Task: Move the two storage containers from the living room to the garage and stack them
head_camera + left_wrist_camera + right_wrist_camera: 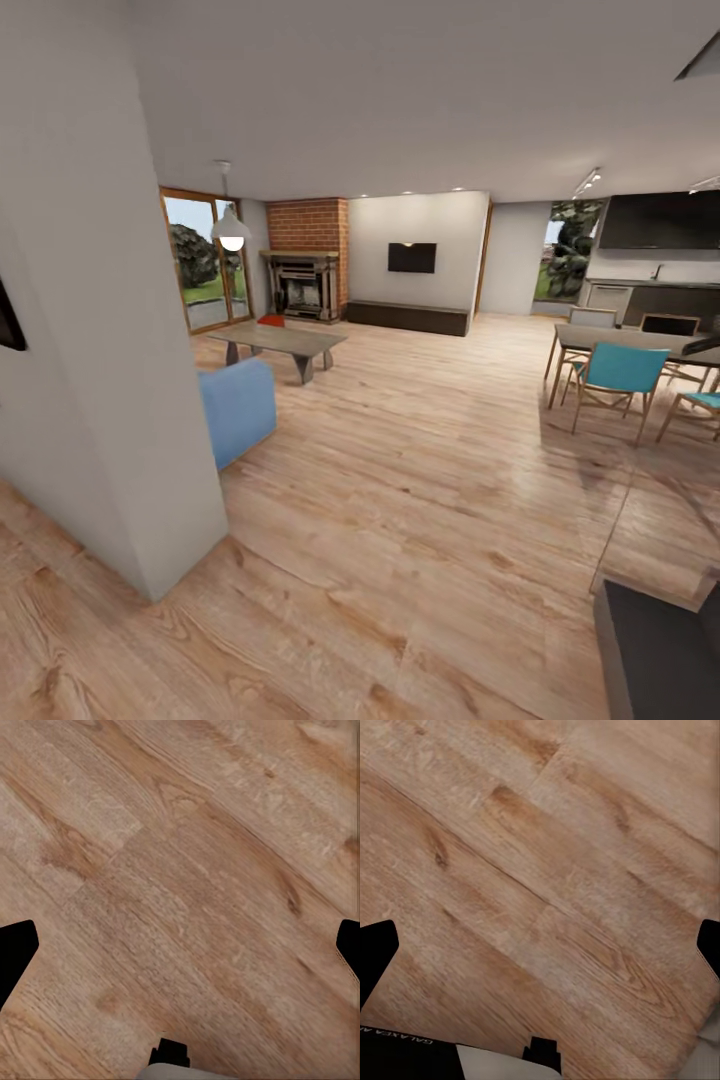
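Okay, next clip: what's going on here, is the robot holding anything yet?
Nothing is in hand yet. The head view looks across the living room's wood floor toward the brick fireplace. A bit of an orange-red container shows far off, by the grey coffee table near the blue sofa. Both wrist cameras face bare planks: the left end effector and right end effector are open and empty, fingers spread wide.

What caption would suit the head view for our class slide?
Living room ahead: a storage container glimpsed beside the grey coffee table, brick fireplace behind, blue sofa near the wall.
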You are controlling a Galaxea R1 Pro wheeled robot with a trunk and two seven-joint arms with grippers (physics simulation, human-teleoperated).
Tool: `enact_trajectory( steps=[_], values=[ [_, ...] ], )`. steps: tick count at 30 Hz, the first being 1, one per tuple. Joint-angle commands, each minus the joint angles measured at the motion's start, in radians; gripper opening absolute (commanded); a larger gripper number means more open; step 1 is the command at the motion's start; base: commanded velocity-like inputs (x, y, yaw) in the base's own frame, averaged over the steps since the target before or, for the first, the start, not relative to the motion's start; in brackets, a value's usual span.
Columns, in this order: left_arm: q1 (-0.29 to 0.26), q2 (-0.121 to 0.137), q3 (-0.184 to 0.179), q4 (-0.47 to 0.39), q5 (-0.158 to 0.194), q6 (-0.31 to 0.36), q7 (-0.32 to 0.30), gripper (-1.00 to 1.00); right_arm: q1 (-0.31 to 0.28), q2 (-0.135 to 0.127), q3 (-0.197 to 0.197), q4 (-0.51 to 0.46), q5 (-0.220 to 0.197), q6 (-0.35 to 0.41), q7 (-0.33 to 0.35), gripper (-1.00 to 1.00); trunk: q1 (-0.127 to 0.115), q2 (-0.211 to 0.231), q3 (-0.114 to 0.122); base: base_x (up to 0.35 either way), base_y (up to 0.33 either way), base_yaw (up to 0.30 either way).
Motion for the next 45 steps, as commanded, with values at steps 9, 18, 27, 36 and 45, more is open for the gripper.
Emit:
enact_trajectory(
  steps=[9,18,27,36,45],
  values=[
    [-0.002,0.000,0.000,0.004,0.007,-0.005,-0.001,1.00,-0.002,0.000,0.005,0.004,0.005,-0.008,0.000,1.00,0.001,-0.001,-0.002,0.327,0.000,-0.004],
    [-0.002,0.000,0.000,0.003,0.007,-0.005,-0.001,1.00,-0.002,0.000,0.005,0.004,0.005,-0.008,0.000,1.00,0.001,-0.001,-0.002,0.327,0.000,0.000],
    [-0.002,0.000,0.000,0.004,0.007,-0.005,-0.001,1.00,-0.002,0.001,0.005,0.004,0.005,-0.010,0.000,1.00,0.001,-0.001,-0.002,0.327,0.000,0.000],
    [-0.002,0.000,0.000,0.003,0.007,-0.005,-0.001,1.00,-0.002,0.000,0.005,0.004,0.004,-0.012,-0.002,1.00,0.001,-0.001,-0.002,0.327,0.000,0.000],
    [-0.002,-0.003,-0.001,0.003,0.007,-0.005,0.003,1.00,-0.002,0.000,0.005,0.004,0.004,-0.012,-0.002,1.00,0.001,-0.001,-0.002,0.327,0.000,0.000]
  ],
)
